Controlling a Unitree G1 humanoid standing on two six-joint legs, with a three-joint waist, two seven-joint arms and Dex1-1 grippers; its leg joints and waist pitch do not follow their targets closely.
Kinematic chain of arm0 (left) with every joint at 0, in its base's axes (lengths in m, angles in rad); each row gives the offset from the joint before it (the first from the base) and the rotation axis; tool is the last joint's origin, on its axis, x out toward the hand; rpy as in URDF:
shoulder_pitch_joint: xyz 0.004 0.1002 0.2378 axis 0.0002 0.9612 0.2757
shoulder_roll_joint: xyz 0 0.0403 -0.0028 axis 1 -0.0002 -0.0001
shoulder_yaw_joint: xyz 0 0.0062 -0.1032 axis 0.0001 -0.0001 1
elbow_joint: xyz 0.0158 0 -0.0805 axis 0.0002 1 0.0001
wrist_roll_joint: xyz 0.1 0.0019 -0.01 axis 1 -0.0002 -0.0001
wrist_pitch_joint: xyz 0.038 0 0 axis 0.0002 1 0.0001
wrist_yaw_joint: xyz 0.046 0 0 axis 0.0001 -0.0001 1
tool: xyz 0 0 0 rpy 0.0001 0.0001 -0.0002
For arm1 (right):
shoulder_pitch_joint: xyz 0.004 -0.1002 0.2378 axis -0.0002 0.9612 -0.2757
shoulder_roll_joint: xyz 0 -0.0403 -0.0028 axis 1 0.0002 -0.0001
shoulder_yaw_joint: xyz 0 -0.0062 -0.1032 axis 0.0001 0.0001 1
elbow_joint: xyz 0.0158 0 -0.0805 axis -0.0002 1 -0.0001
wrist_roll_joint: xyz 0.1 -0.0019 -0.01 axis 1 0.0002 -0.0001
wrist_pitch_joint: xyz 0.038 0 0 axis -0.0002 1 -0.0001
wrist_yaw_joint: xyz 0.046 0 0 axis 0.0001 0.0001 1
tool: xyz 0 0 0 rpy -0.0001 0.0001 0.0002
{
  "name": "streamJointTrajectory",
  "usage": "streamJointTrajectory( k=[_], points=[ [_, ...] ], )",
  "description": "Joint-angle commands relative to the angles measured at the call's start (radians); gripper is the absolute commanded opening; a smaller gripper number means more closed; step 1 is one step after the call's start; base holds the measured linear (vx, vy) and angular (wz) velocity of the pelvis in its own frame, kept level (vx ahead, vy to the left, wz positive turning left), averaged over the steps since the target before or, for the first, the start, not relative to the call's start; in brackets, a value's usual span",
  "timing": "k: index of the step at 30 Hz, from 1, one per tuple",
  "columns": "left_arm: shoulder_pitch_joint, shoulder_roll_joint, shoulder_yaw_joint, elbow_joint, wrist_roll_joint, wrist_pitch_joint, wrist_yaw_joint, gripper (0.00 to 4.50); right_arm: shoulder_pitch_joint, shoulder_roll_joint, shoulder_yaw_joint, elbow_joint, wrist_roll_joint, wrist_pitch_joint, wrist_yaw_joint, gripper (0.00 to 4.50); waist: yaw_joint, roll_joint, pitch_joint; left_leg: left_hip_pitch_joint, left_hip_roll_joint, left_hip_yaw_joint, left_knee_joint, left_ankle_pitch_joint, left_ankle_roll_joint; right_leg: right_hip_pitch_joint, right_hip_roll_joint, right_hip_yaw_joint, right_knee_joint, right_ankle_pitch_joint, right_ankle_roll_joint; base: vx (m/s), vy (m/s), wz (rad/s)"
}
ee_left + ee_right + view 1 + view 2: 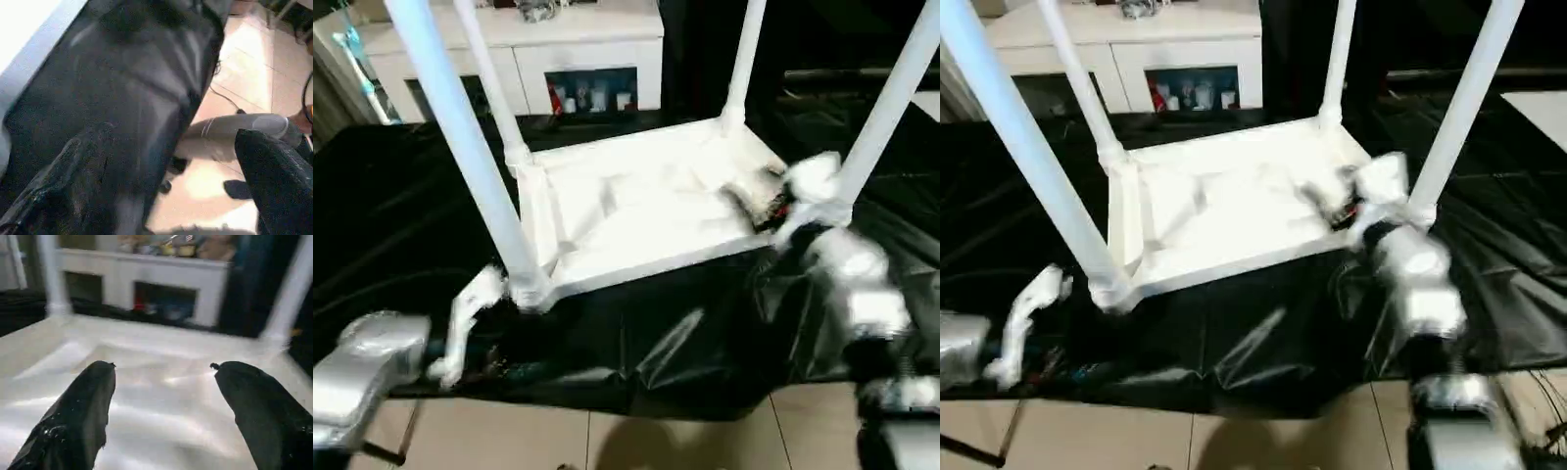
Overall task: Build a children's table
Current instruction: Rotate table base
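Observation:
The children's table lies upside down on the black-covered work table, its white top (636, 211) facing up by its underside. Four white legs stand up from the corner sockets: front left (460, 137), back left (494, 83), back right (744, 59), front right (886, 108). My right gripper (164, 377) hangs open just over the top's underside, beside the front right leg, with nothing between its fingers (83, 411). My left gripper (470, 338) is low at the work table's front edge, just outside the front left corner, open and empty; one black finger (279, 181) shows over the floor.
The black cover (401, 215) drapes over the work table's front edge, with tiled floor (607, 441) below. A white cabinet (519, 49) stands behind the work table. A grey tube-shaped thing (239, 127) lies low by the floor under the left gripper.

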Motion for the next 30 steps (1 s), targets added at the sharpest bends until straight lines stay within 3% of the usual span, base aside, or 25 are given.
streamJointTrajectory(
  k=[1,3,4,6,8,9,13,14,16,20,21,22,25,30],
  points=[
    [0.036,0.058,0.070,0.037,-0.012,-0.012,-0.009,4.43,0.026,0.017,-0.021,-0.035,-0.011,0.006,-0.043,3.74,-0.001,-0.006,-0.056,0.031,0.042,-0.024,-0.083,-0.380,0.005,0.023,-0.038,0.031,-0.078,-0.402,-0.200,0.000,0.000,0.00],
    [0.041,0.064,0.081,0.050,-0.012,-0.022,-0.010,4.43,0.034,0.021,-0.027,-0.038,-0.012,0.007,-0.052,3.74,-0.003,-0.004,-0.052,0.037,0.039,-0.025,-0.087,-0.427,-0.010,0.017,-0.037,0.032,-0.084,-0.455,-0.181,0.000,0.000,0.00],
    [0.035,0.065,0.122,0.101,-0.007,-0.088,-0.007,4.43,0.057,0.028,-0.035,-0.057,0.003,0.016,-0.052,3.74,-0.003,-0.011,-0.050,0.040,0.039,-0.025,-0.087,-0.441,-0.015,0.013,-0.038,0.034,-0.088,-0.472,-0.176,0.000,0.000,0.00],
    [0.016,0.051,0.162,0.139,-0.019,-0.144,-0.001,4.43,0.073,0.029,-0.036,-0.071,0.008,0.021,-0.047,3.74,0.000,-0.006,-0.049,0.040,0.039,-0.028,-0.090,-0.456,-0.023,0.014,-0.040,0.035,-0.091,-0.491,-0.158,0.000,0.000,0.00],
    [-0.049,-0.008,0.263,0.203,-0.068,-0.253,0.054,4.43,0.111,0.022,-0.036,-0.093,0.006,0.039,-0.058,3.74,0.000,-0.011,-0.049,0.040,0.041,-0.030,-0.093,-0.463,-0.032,0.015,-0.041,0.036,-0.091,-0.480,-0.155,0.000,0.000,0.00],
    [-0.062,-0.021,0.278,0.202,-0.081,-0.263,0.065,4.43,0.116,0.016,-0.038,-0.084,-0.004,0.040,-0.073,3.74,0.001,-0.010,-0.049,0.041,0.039,-0.028,-0.092,-0.474,-0.038,0.016,-0.042,0.036,-0.090,-0.483,-0.159,0.000,0.000,0.00],
    [-0.091,-0.062,0.273,0.190,-0.104,-0.286,0.084,4.43,0.113,-0.004,-0.058,-0.022,-0.053,0.038,-0.160,3.74,-0.004,-0.018,-0.050,0.035,0.039,-0.031,-0.094,-0.476,-0.044,0.020,-0.044,0.037,-0.086,-0.476,-0.157,0.000,0.000,0.00],
    [-0.101,-0.076,0.266,0.197,-0.105,-0.295,0.091,4.43,0.112,-0.011,-0.068,-0.005,-0.063,0.038,-0.182,3.74,-0.005,-0.019,-0.048,0.038,0.037,-0.029,-0.092,-0.472,-0.045,0.017,-0.045,0.038,-0.092,-0.498,-0.155,0.000,0.000,0.00],
    [-0.128,-0.108,0.253,0.231,-0.090,-0.331,0.108,4.43,0.117,-0.028,-0.084,0.012,-0.076,0.049,-0.213,3.74,-0.007,-0.017,-0.050,0.037,0.035,-0.027,-0.087,-0.451,-0.036,0.018,-0.046,0.040,-0.095,-0.509,-0.149,0.000,0.000,0.00],
    [-0.161,-0.128,0.250,0.275,-0.059,-0.354,0.138,4.43,0.140,-0.043,-0.089,-0.009,-0.077,0.069,-0.212,3.74,-0.006,-0.026,-0.052,0.032,0.035,-0.026,-0.085,-0.421,-0.019,0.021,-0.043,0.040,-0.094,-0.489,-0.142,0.000,0.000,0.00],
    [-0.167,-0.130,0.248,0.283,-0.055,-0.354,0.148,4.43,0.143,-0.045,-0.087,-0.009,-0.078,0.071,-0.210,3.74,-0.005,-0.025,-0.054,0.035,0.035,-0.024,-0.083,-0.414,-0.014,0.020,-0.043,0.040,-0.094,-0.485,-0.144,0.000,0.000,0.00],
    [-0.177,-0.133,0.246,0.296,-0.049,-0.361,0.162,4.43,0.144,-0.048,-0.085,-0.008,-0.078,0.074,-0.208,3.74,-0.006,-0.032,-0.054,0.030,0.036,-0.024,-0.084,-0.399,-0.010,0.023,-0.043,0.039,-0.091,-0.466,-0.151,0.000,0.000,0.00],
    [-0.206,-0.149,0.240,0.337,-0.029,-0.389,0.197,4.43,0.144,-0.054,-0.077,0.007,-0.086,0.075,-0.207,3.74,-0.003,-0.027,-0.057,0.032,0.037,-0.023,-0.082,-0.377,-0.004,0.024,-0.041,0.039,-0.085,-0.420,-0.166,0.000,0.000,0.00],
    [-0.255,-0.192,0.236,0.405,-0.040,-0.411,0.201,4.43,0.133,-0.048,-0.076,0.026,-0.101,0.078,-0.210,3.74,0.000,-0.030,-0.061,0.025,0.038,-0.019,-0.080,-0.324,0.009,0.031,-0.041,0.039,-0.076,-0.330,-0.198,0.000,0.000,0.00]
  ],
)
